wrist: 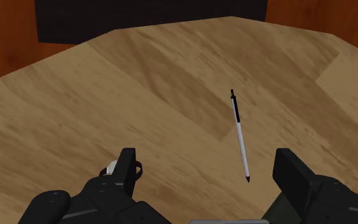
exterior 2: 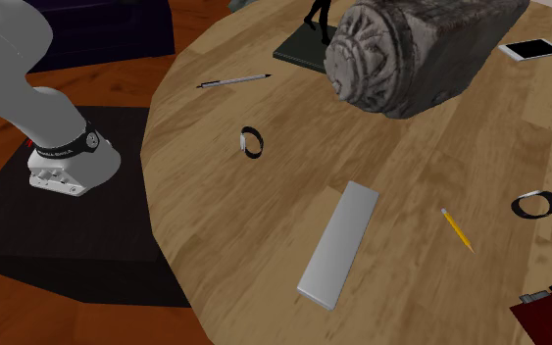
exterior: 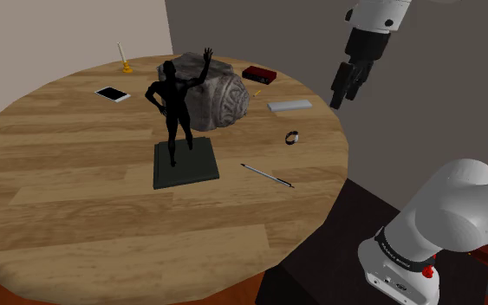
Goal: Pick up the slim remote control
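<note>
slim remote control [exterior: 289,106], pale grey and flat on the round wooden desk [exterior: 103,225], well below the claw [exterior: 344,97] and off to its side, toward the carved stone block [exterior: 220,97]. near the desk's rim and touching nothing, with a small dark ring [exterior: 292,137] close by, and a yellow pencil [exterior 2: 457,228] and a red box with knobs beyond it from the claw.

looks like the approach step, with no contact made. claw spread wide, pinching nothing, hanging in the air high above the desk. seen along the claw in the wrist view: a white pen [wrist: 240,137] on the wood ahead, between the two black fingers [wrist: 128,172] but nearer to one, touched by neither.

calls next, by this reading, for swinging the claw over the remote's middle, turning the wrist to straddle the narrow width rather than the length, then lowering almost to the wood before closing. thin and low, so probably little to catch. likely to slip out or get pushed along the desk if pinched too high.

arm [exterior: 458,208] pose: rising steeply from the stand [exterior: 337,269], wrist pointing down over the desk's rim, claw tilted rather than plumb, aimed at the pen more than at the remote.
</note>
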Tool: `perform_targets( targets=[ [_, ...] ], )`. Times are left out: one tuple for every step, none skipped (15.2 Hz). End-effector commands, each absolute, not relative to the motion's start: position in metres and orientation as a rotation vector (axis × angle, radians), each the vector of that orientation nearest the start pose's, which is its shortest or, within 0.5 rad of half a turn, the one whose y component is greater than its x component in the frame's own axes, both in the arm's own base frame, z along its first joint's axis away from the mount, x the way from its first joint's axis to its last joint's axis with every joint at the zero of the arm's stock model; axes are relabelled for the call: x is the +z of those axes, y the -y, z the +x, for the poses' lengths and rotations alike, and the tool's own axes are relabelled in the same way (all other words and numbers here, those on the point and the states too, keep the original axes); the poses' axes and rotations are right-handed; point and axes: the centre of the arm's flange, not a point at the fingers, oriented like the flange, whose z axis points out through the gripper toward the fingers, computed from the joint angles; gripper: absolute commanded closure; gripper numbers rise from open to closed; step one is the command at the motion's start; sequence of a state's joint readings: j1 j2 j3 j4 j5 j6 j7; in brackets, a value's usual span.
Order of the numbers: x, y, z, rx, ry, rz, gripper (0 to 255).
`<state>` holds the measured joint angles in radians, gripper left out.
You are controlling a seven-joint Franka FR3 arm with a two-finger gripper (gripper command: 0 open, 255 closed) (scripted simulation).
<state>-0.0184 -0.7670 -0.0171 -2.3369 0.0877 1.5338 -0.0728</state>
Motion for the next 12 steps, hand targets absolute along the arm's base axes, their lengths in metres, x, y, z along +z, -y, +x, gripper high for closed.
perform_targets(
  targets=[
    [0.591,0.003,0.308,0.047,0.067,-3.039,0],
    [0.585,0.013,0.313,0.046,0.104,-3.04,0],
    [0.578,0.023,0.319,0.046,0.141,-3.041,0],
    [0.572,0.033,0.324,0.045,0.178,-3.041,0],
    [0.566,0.042,0.33,0.044,0.215,-3.041,0],
    [0.56,0.052,0.336,0.043,0.252,-3.04,0],
    [0.554,0.061,0.343,0.042,0.289,-3.039,0],
    [0.548,0.071,0.349,0.042,0.326,-3.038,0],
    [0.542,0.08,0.356,0.041,0.363,-3.036,0],
    [0.535,0.089,0.363,0.04,0.4,-3.034,0],
    [0.529,0.097,0.37,0.039,0.437,-3.031,0],
    [0.523,0.106,0.378,0.038,0.474,-3.028,0]
  ],
)
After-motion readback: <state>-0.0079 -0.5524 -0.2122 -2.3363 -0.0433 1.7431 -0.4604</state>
